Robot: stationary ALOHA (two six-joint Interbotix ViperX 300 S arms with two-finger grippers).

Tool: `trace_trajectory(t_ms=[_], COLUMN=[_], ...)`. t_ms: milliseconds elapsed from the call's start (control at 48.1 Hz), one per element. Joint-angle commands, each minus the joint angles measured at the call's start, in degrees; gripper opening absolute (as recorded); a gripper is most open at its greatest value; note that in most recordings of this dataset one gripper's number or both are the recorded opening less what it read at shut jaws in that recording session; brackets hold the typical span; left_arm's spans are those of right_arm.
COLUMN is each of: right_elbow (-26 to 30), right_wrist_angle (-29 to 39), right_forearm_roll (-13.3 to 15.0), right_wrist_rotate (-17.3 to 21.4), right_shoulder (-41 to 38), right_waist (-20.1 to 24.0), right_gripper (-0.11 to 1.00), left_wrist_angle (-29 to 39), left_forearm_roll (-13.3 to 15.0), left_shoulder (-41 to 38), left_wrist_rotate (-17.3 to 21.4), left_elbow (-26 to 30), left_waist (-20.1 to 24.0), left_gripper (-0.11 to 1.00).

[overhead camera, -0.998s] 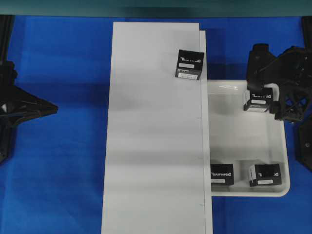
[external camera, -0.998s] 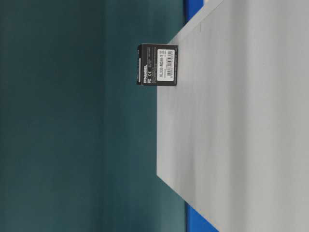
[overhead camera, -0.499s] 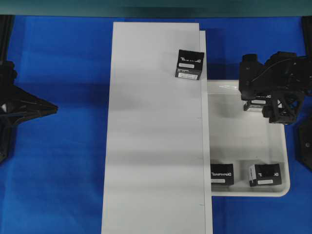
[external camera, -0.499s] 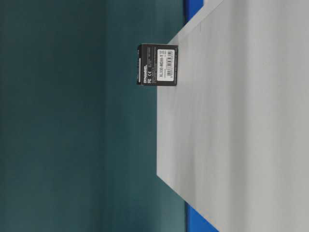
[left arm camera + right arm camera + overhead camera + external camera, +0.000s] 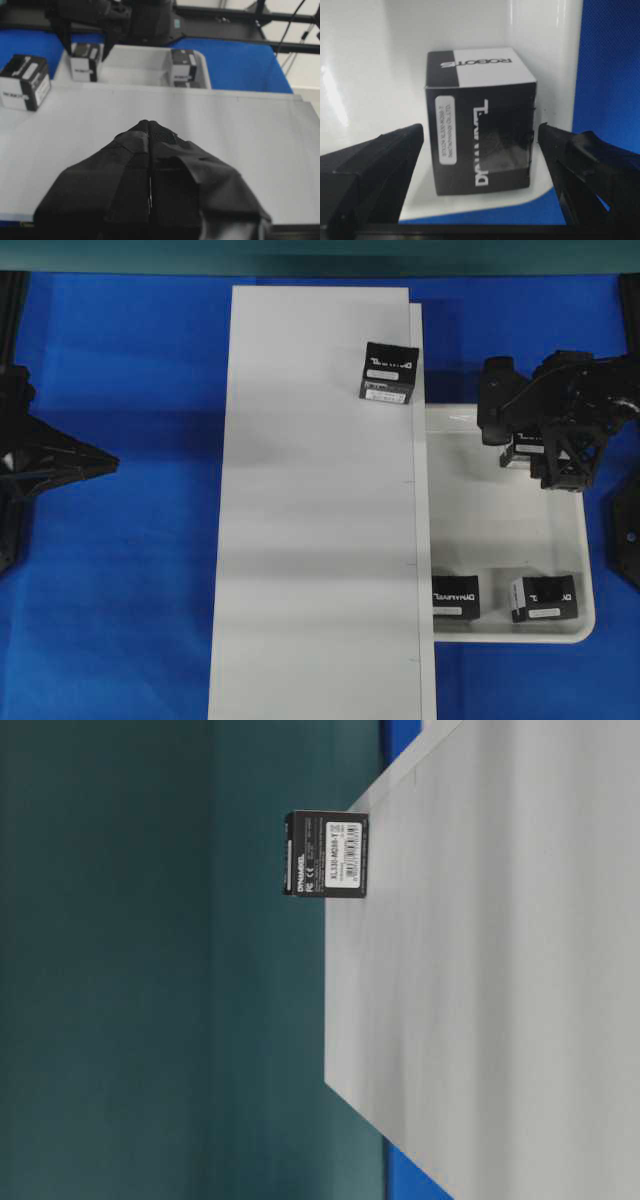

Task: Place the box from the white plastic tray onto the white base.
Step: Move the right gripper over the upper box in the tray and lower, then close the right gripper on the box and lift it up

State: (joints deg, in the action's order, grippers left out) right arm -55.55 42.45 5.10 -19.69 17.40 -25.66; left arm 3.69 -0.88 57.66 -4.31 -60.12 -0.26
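Observation:
A small black box with white lettering stands in the far corner of the white plastic tray. My right gripper is open over it, one finger on each side, and neither clearly presses it. From overhead the right gripper covers most of that box. Another box rests on the white base near its far right edge; the table-level view shows this box too. My left gripper is shut and empty, and stays at the left of the table.
Two more boxes sit along the near side of the tray. The tray's rim lies close beside the right arm. Blue cloth covers the table around the base.
My right gripper has swung left and come down around the box in the tray's far corner. The boxes and the left arm have not moved.

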Motion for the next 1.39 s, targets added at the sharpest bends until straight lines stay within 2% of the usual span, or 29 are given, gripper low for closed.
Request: trace_trajectory(t_ms=[0,436,582,686,810,998,1164,1372], right_elbow=[0.1,-1.7,-1.8,-1.9,-1.9,-1.8,0.9,7.3], right_wrist_angle=[-1.5,-3.3,-3.2,-3.3,-3.0,-2.2,3.9,17.1], right_forearm_roll=[0.2,0.1,-0.7,-1.5,-2.3,-3.3,-4.7,-5.8], right_wrist_rotate=[0.1,0.4,0.8,0.7,0.7,0.7,0.8,0.8], right_shoulder=[-0.8,-1.9,-1.8,-1.8,-1.7,-1.3,1.4,8.9], right_waist=[0.0,-0.1,0.0,0.3,0.4,0.4,0.4,0.5], right_gripper=[1.0,1.0,0.99,0.89,0.62,0.6,0.6,0.6], left_wrist_angle=[-0.4,-0.3,-0.4,-0.4,-0.4,-0.3,-0.3,-0.3], left_forearm_roll=[-0.1,-0.1,-0.1,-0.1,-0.1,-0.1,-0.1,-0.1], left_shoulder=[-0.3,-0.3,-0.3,-0.3,-0.3,-0.3,-0.3,-0.3], left_wrist_rotate=[-0.1,-0.1,-0.1,-0.1,-0.1,-0.1,-0.1,-0.1], left_elbow=[1.7,1.6,1.7,1.7,1.7,1.7,1.6,1.6], left_waist=[-0.1,-0.1,-0.1,-0.1,-0.1,-0.1,-0.1,-0.1], left_gripper=[-0.07,-0.07,-0.07,-0.07,-0.07,-0.07,-0.07,-0.07])
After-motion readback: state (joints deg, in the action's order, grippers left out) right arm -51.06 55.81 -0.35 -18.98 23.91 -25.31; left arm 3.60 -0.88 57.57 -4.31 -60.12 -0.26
